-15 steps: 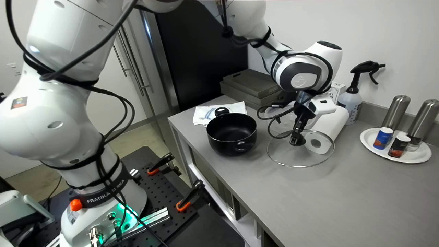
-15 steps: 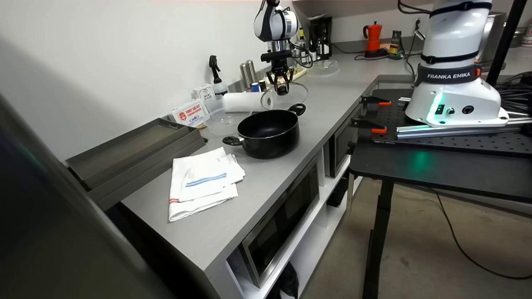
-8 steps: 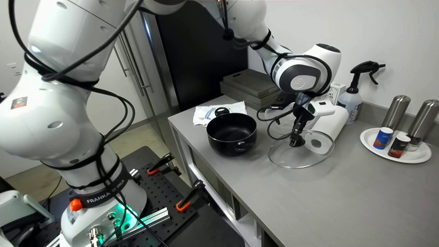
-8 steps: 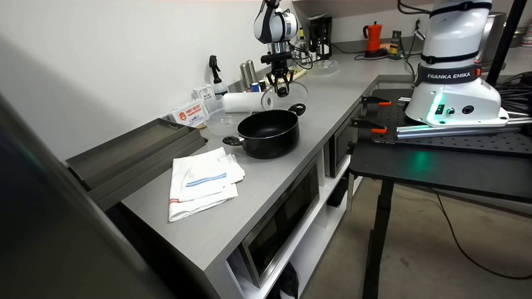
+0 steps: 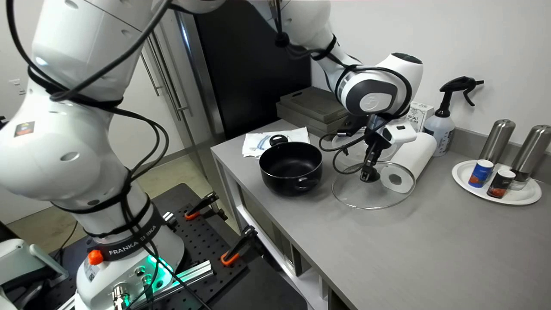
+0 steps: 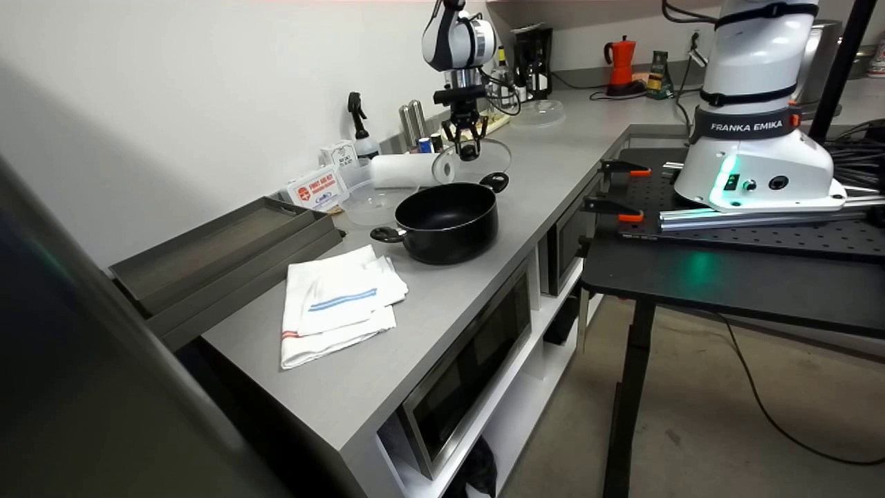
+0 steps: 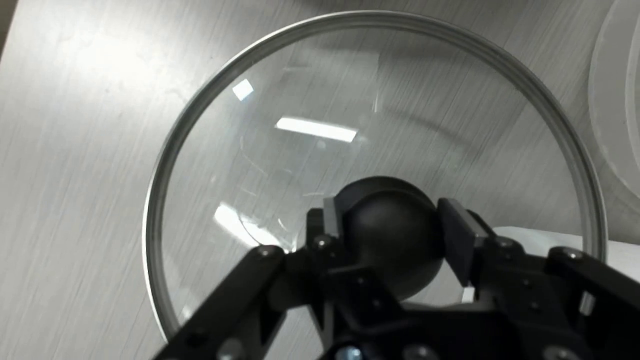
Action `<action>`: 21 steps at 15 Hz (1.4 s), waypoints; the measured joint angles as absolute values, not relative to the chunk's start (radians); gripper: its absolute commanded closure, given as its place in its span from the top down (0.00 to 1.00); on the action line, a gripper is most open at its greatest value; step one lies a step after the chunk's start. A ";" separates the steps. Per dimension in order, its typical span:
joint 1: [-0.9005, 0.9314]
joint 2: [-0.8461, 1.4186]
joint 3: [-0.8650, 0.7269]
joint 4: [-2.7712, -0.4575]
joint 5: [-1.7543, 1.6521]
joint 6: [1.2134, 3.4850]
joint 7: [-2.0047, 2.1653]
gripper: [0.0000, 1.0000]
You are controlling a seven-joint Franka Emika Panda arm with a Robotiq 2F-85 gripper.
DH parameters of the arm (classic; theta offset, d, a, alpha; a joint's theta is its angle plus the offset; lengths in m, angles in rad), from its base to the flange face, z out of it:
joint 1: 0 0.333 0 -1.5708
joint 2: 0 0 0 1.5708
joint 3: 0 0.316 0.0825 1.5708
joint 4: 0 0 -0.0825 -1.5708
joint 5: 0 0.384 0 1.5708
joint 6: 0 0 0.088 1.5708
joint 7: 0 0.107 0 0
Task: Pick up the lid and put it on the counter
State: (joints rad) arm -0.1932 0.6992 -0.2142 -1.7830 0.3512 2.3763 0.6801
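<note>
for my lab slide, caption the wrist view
Tool gripping the black knob of a clear glass lid with metal rim.

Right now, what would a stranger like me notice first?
Probably the white robot arm, its base glowing green, reaching over the grey counter. At the arm's end, the gripper holds a glass lid by its knob, near the black pot. In an exterior view, a red coffee pot stands far back.
</note>
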 measured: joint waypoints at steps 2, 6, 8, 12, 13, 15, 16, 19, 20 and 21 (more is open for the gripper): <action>-0.193 0.673 -0.213 -1.816 0.351 2.399 0.673 0.25; -0.193 0.625 -0.213 -1.886 0.352 2.431 0.665 0.25; -0.193 0.613 -0.213 -1.913 0.352 2.443 0.665 0.25; -0.198 0.607 -0.213 -1.955 0.355 2.463 0.665 0.25; -0.200 0.608 -0.213 -1.964 0.355 2.466 0.665 0.25; -0.205 0.608 -0.213 -1.979 0.358 2.471 0.664 0.25; -0.207 0.608 -0.213 -1.986 0.359 2.472 0.663 0.25; -0.212 0.609 -0.213 -1.997 0.360 2.472 0.662 0.25; -0.213 0.610 -0.213 -1.999 0.360 2.472 0.662 0.25; -0.213 0.613 -0.213 -2.000 0.360 2.472 0.662 0.25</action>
State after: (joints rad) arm -0.2132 0.6130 -0.2130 -1.9997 0.3601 2.4722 0.6624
